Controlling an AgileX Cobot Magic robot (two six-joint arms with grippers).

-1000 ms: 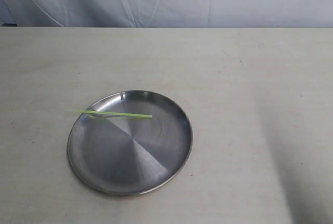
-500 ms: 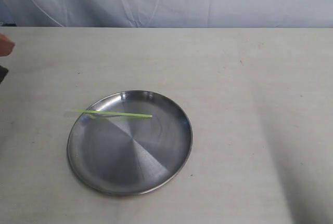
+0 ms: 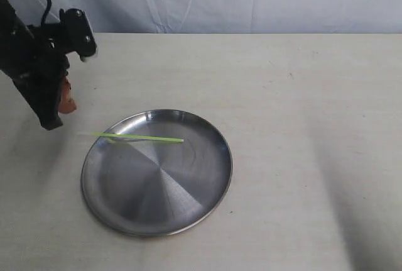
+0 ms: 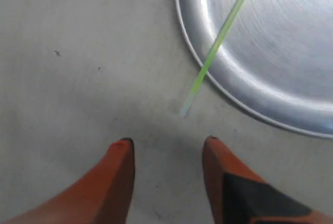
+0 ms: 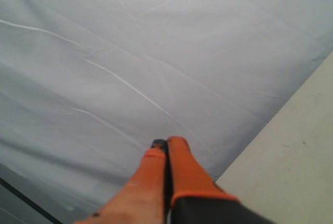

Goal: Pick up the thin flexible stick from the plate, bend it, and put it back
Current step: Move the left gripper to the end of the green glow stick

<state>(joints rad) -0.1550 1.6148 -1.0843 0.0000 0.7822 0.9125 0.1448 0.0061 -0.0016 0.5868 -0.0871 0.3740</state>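
Note:
The lime-green thin flexible stick lies straight across the far part of the steel plate, its left end poking over the rim. In the left wrist view the stick crosses the plate's rim and ends on the table just ahead of my left gripper. That gripper hovers open to the left of the plate with nothing between its orange fingers. My right gripper is shut and empty, pointing at the grey backdrop; it is out of the exterior view.
The plate sits on a pale beige table. A wrinkled grey cloth backdrop hangs behind the table's far edge. The left arm's black body stands over the table's far left corner.
The left arm has come in from the left edge of the exterior view and now hangs beside the plate. Stick and plate have not moved.

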